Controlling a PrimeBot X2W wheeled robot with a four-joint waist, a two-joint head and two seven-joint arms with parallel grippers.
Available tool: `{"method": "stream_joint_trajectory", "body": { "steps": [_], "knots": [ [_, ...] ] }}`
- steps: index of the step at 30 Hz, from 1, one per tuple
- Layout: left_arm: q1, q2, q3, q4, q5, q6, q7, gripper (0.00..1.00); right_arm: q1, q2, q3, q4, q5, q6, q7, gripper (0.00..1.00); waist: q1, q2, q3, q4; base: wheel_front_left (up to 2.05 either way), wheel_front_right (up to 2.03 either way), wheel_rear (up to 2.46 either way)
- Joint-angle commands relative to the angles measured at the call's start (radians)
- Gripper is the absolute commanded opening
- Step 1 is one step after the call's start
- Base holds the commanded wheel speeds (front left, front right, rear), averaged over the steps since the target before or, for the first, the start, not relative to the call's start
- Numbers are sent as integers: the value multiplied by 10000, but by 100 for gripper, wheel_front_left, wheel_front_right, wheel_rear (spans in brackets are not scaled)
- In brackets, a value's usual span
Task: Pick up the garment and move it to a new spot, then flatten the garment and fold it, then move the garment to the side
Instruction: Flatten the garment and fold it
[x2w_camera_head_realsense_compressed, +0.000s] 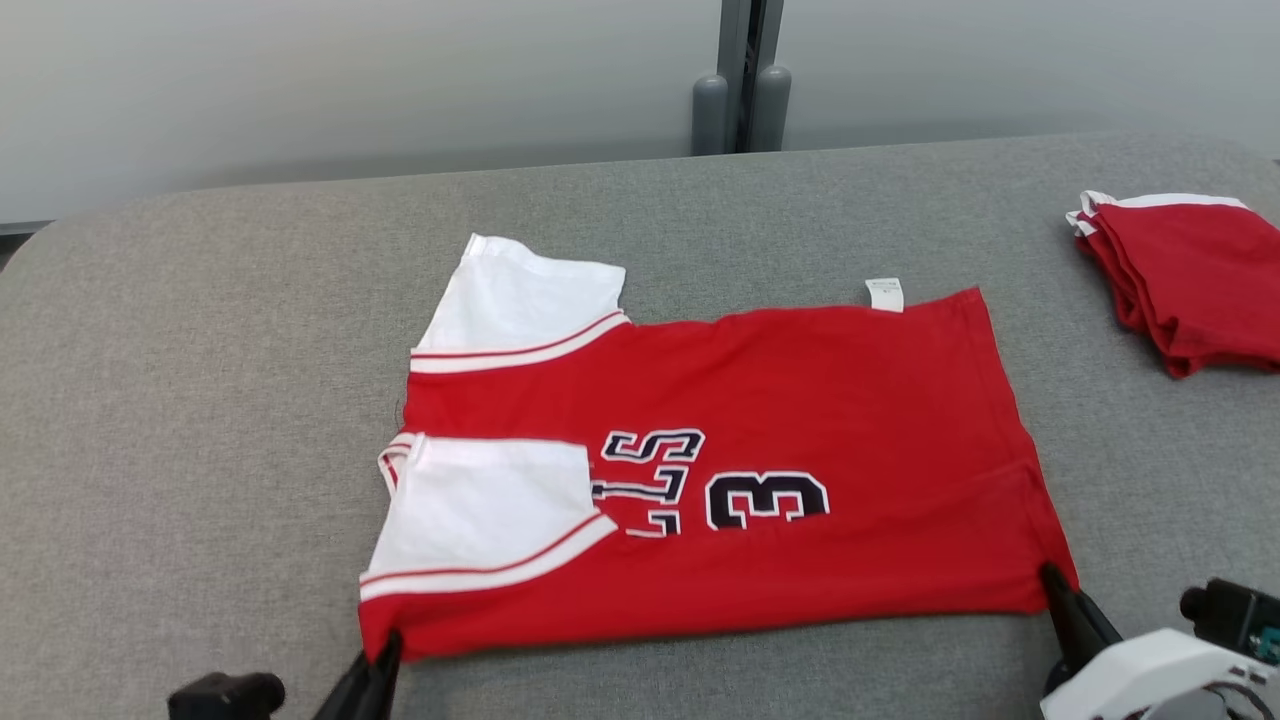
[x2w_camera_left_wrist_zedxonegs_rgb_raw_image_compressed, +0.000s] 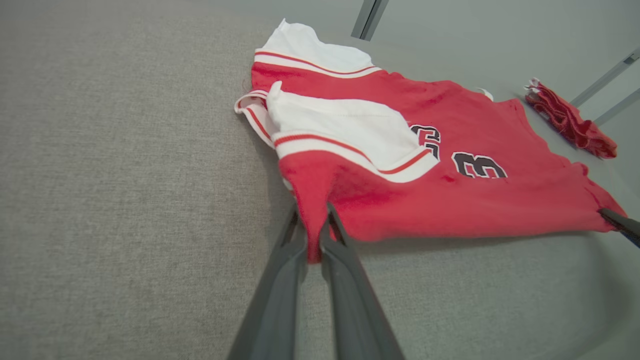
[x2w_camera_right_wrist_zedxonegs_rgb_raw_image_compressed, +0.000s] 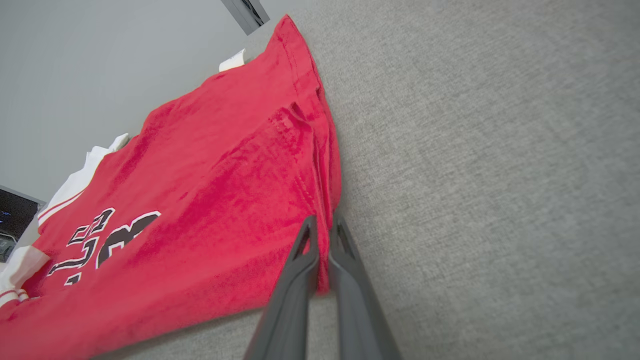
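Folded red pile (x2w_camera_head_realsense_compressed: 1185, 275) on grey cloth table (x2w_camera_head_realsense_compressed: 200, 400), far right corner

Grey fabric table (x2w_camera_head_realsense_compressed: 200, 400) before a pale wall (x2w_camera_head_realsense_compressed: 300, 80)
Far corners rounded; a dark vertical post (x2w_camera_head_realsense_compressed: 745, 50) splits the wall, two grey cylinders (x2w_camera_head_realsense_compressed: 710, 112) at its foot.

Likely a lab or test room — a wide table (x2w_camera_head_realsense_compressed: 200, 400) covered in grey fabric stands against plain pale wall panels (x2w_camera_head_realsense_compressed: 300, 80) joined by a grey metal post (x2w_camera_head_realsense_compressed: 745, 70), a stack of folded red garments (x2w_camera_head_realsense_compressed: 1190, 270) at far right.
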Motion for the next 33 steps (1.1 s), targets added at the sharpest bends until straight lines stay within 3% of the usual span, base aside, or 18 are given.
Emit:
{"method": "stream_joint_trajectory", "body": {
  "steps": [1,9,10,11,12,13,23,33],
  "knots": [
    [322,19,-15,-237,3,143,128,0,358,-41,-142,-318,-117,1,162,0,0,0,-15,-21,0,0,0],
    [1103,-324,-116,-311,-481,375,356,0,1427,303,-907,-1437,-374,1,830,1,0,0,-40,-102,0,0,0],
    [1079,-363,-124,-175,-523,373,354,17,1472,338,-977,-1486,-437,1,845,27,0,0,-52,-114,0,0,0],
    [1031,-392,-127,-37,-563,344,312,40,1497,374,-1025,-1523,-502,1,877,56,0,0,-59,-131,0,0,0],
    [990,-416,-107,90,-581,350,282,80,1513,398,-1062,-1575,-534,1,891,98,0,0,-64,-150,0,0,0],
    [966,-427,-96,233,-616,346,276,100,1534,418,-1097,-1636,-568,1,901,100,0,0,-69,-174,0,0,0],
    [380,-57,471,686,-576,230,-316,100,1572,498,-1955,-2135,-1050,3,699,100,0,0,13,-333,0,0,0],
    [-3127,939,82,1148,135,-269,951,100,558,468,-1770,-3176,-1637,3,791,100,0,0,643,-474,0,0,0]
  ]
}}
